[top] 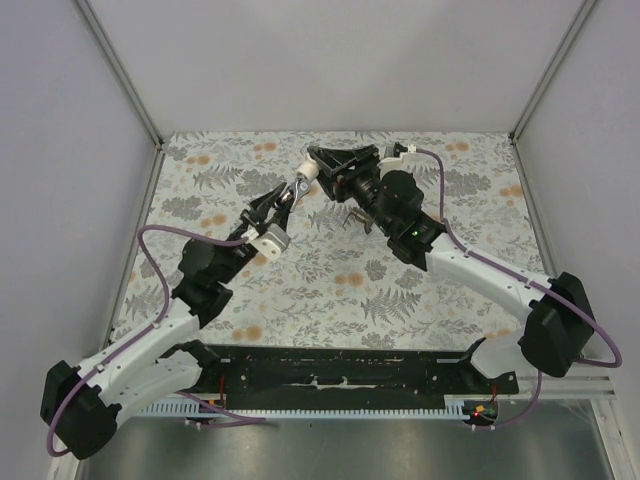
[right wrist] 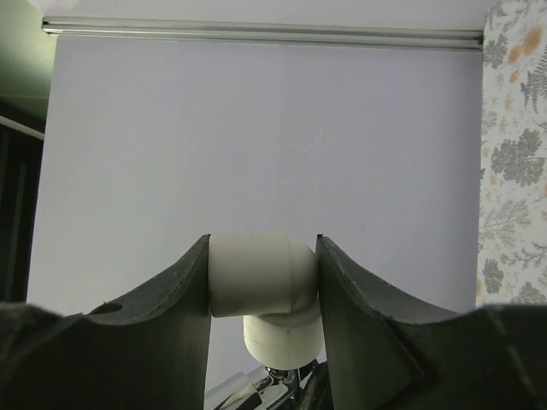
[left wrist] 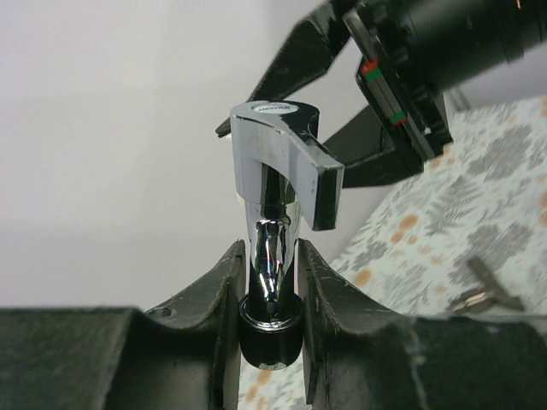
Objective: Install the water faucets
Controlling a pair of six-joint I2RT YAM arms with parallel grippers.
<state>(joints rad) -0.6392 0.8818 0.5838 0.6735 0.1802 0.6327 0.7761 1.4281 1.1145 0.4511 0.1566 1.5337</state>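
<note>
A shiny chrome water faucet [left wrist: 278,175] stands upright between my left gripper's [left wrist: 272,295] fingers, which are shut on its lower stem just above a black ring. From above, the faucet [top: 298,190] is held in the air over the middle back of the table by my left gripper [top: 283,200]. Its top end meets a white plastic elbow fitting [top: 308,172]. My right gripper [top: 318,168] is shut on that elbow [right wrist: 261,273], one finger on each side. Below the elbow's lower opening, a sliver of the chrome faucet [right wrist: 282,391] shows.
A small T-shaped metal piece [left wrist: 485,290] lies on the floral tabletop [top: 300,270], under the right wrist [top: 357,218]. A white plug [top: 393,153] hangs on the right arm's purple cable. A black rail [top: 340,375] runs along the near edge. Walls and frame posts enclose the table.
</note>
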